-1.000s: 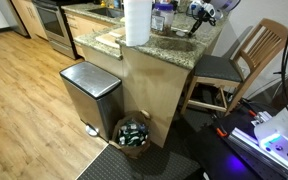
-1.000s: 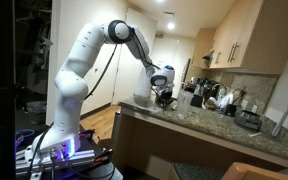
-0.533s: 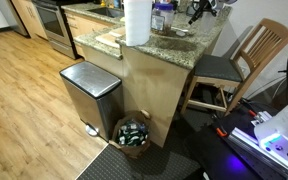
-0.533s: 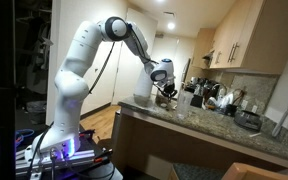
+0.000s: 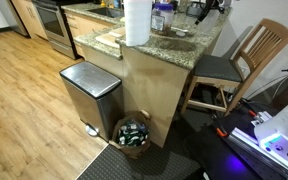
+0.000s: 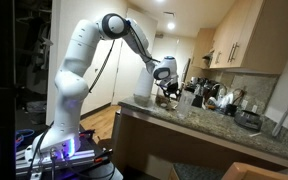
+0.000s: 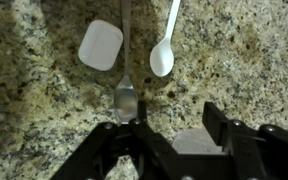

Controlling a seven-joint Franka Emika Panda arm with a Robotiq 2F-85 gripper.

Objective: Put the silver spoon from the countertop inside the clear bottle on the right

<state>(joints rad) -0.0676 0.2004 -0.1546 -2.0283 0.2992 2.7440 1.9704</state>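
Note:
In the wrist view the silver spoon (image 7: 126,98) lies on the speckled granite countertop (image 7: 244,60). Its bowl is just ahead of my left fingertip and its handle runs straight away from me. My gripper (image 7: 174,122) hovers over the counter, open, with nothing gripped. A pale grey patch shows between the fingers; I cannot tell what it is. In both exterior views the gripper (image 5: 206,6) (image 6: 166,88) hangs over the countertop. What looks like the clear bottle (image 6: 184,101) stands upright just beside it.
A white spoon (image 7: 162,58) and a white rounded-square piece (image 7: 101,45) lie beside the silver spoon. A paper-towel roll (image 5: 136,22) and a blue-topped bottle (image 5: 162,14) stand on the counter. A steel bin (image 5: 90,92) and a wooden chair (image 5: 246,58) flank the cabinet.
The jaws have opened from shut. The gripper has lifted well up over the counter.

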